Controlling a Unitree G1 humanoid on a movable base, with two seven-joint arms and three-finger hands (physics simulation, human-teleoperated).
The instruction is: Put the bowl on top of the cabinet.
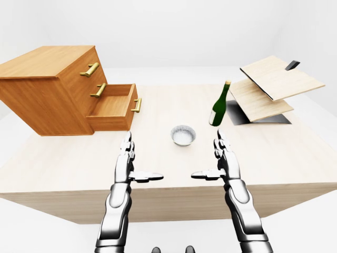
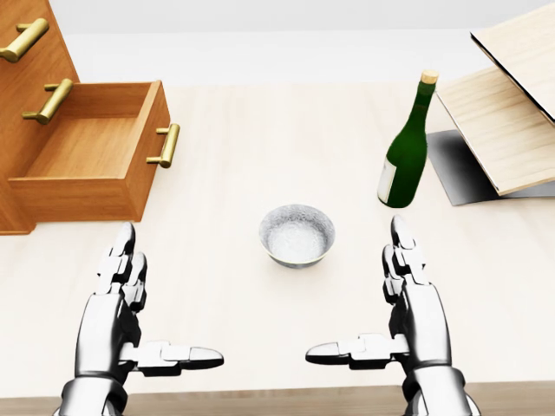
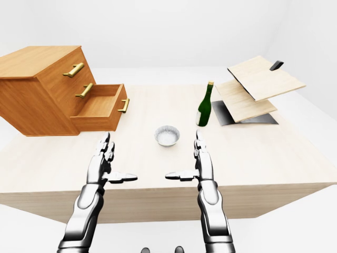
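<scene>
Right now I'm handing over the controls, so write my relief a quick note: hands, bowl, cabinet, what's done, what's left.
Left hand: open, empty, over the table.
Right hand: open, empty.
Bowl: upright on the table between the hands, untouched.
Cabinet: at the left-eye view's left, bottom drawer pulled out, top bare.
Wine bottle: stands right of the bowl, near the right hand's path.
Done: nothing yet.
Left: grasp bowl, lift, set it on the cabinet top.

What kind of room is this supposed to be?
Probably no real room: a bare simulated test scene. A pale wooden table stands in blank white space, holding only a small cabinet with one drawer open, a bowl, a green bottle and a tilted wooden board structure.
</scene>
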